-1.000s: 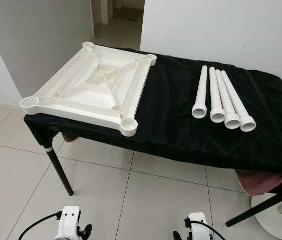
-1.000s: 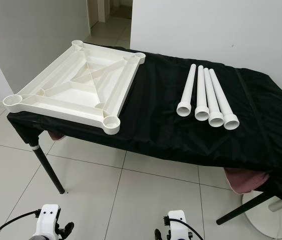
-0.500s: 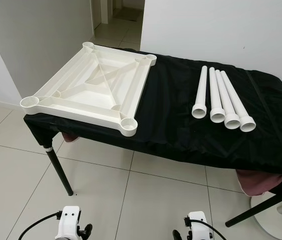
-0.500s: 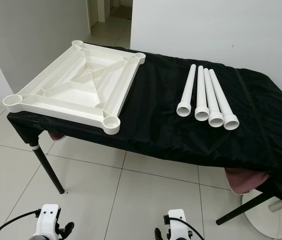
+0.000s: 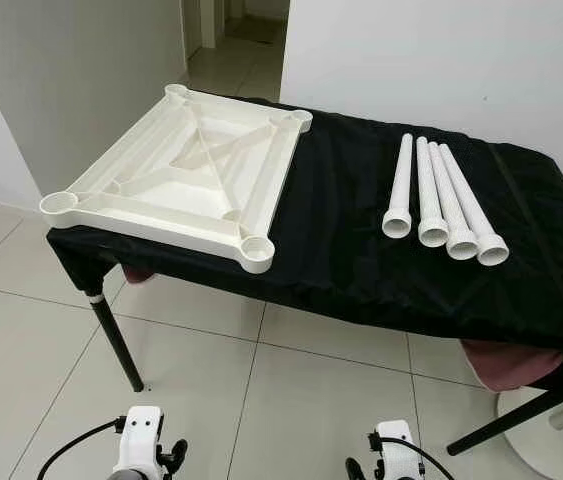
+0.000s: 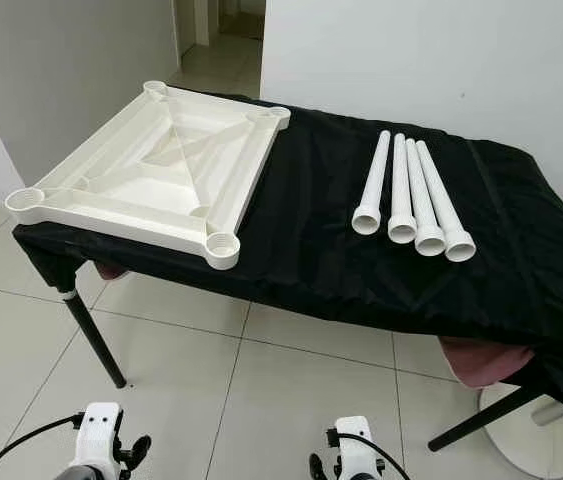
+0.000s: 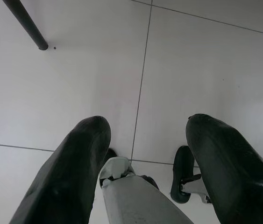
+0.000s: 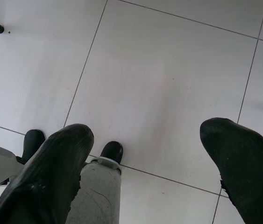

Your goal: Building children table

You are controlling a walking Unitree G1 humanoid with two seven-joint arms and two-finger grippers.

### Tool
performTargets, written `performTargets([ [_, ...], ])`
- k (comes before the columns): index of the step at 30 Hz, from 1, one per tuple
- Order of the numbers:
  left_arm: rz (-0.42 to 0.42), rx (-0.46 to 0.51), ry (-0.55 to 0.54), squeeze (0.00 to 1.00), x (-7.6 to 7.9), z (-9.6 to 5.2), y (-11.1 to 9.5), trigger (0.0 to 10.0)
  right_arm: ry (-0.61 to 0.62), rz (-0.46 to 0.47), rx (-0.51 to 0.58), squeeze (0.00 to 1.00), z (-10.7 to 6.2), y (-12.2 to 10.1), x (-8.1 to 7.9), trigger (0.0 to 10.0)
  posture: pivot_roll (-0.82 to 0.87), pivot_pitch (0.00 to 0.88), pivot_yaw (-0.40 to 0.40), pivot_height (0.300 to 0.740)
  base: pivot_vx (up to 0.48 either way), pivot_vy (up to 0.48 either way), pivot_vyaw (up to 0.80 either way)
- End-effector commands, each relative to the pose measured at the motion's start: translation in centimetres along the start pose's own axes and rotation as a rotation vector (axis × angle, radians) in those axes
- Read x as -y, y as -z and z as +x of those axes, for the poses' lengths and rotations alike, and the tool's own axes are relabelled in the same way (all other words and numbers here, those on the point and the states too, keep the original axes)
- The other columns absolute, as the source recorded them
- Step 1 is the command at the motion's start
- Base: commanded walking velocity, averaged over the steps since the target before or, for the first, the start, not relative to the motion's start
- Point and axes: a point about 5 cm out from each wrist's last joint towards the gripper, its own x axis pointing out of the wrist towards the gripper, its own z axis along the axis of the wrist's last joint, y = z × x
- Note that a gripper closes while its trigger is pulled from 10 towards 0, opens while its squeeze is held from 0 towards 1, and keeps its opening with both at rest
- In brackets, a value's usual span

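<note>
White floor tiles lie under me, and both my arms hang low over them, short of the black-draped work table. My left gripper hangs spread wide with nothing between its fingers, and my right gripper is just as far apart and just as empty; past each I see only tile, my own feet and some of the work table's black legs.

Over the last second almost nothing has changed. My view has shifted a touch, which is my head moving, while the parts on the cloth have stayed where they were. I take that to mean the build has not started: no leg is lifted and nothing is screwed in yet.

On the near left of the cloth the white tabletop lies upside down, ribs facing up, with a round socket at each corner; the nearest socket sits at the cloth's front edge.

To its right, well apart from it, four white legs lie side by side, touching or nearly so. Their long axes run away from me, flared open ends toward me and narrow ends toward the far wall.
</note>
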Motion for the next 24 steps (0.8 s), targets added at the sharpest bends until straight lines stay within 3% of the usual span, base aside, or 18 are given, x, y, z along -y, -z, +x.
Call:
performTargets([
  [1,0.005,0.015,0.083,0.00,0.68,0.04,-0.10,10.0,0.007,0.005,-0.022,0.00,-0.17,0.44,0.26,10.0,0.08,0.000,-0.091,0.740,0.000,0.000,0.00],
  [7,0.014,0.003,0.077,0.00,0.59,0.08,-0.12,10.0,0.008,0.006,-0.026,0.00,-0.25,0.65,0.25,10.0,0.08,0.000,-0.089,0.740,0.000,0.000,0.00],
  [8,-0.007,0.005,0.088,0.33,0.64,0.07,-0.09,10.0,0.008,0.006,-0.027,0.00,-0.26,0.67,0.23,10.0,0.08,0.000,-0.089,0.740,0.000,0.000,0.00],
  [10,-0.016,0.007,0.091,0.33,0.65,0.06,-0.09,10.0,0.008,0.007,-0.027,0.00,-0.26,0.68,0.23,10.0,0.08,0.000,-0.089,0.740,0.000,0.000,0.00],
  [11,-0.048,0.023,0.104,1.00,0.62,0.04,-0.24,10.0,0.003,0.017,-0.027,0.00,-0.24,0.67,0.18,10.0,0.08,0.000,-0.092,0.740,0.000,0.000,0.00],
  [12,-0.055,0.028,0.107,1.00,0.61,0.04,-0.28,10.0,0.002,0.020,-0.027,0.00,-0.24,0.67,0.17,10.0,0.08,0.000,-0.092,0.740,0.000,0.000,0.00],
  [13,-0.054,0.029,0.106,1.00,0.60,0.05,-0.32,10.0,0.003,0.017,-0.027,1.00,-0.23,0.64,0.19,10.0,0.08,0.000,-0.095,0.740,0.000,0.000,0.00],
  [18,-0.010,0.021,0.090,1.00,0.48,0.08,-0.41,10.0,0.005,0.012,-0.026,1.00,-0.21,0.58,0.21,10.0,0.08,0.000,-0.096,0.740,0.000,0.000,0.00],
  [19,-0.003,0.019,0.088,0.00,0.47,0.09,-0.41,10.0,0.004,0.012,-0.025,0.00,-0.20,0.55,0.21,10.0,0.08,0.000,-0.096,0.740,0.000,0.000,0.00],
  [24,0.006,0.018,0.084,0.00,0.47,0.10,-0.42,10.0,0.002,0.011,-0.023,0.00,-0.16,0.48,0.19,10.0,0.08,0.000,-0.096,0.740,0.000,0.000,0.00],
])
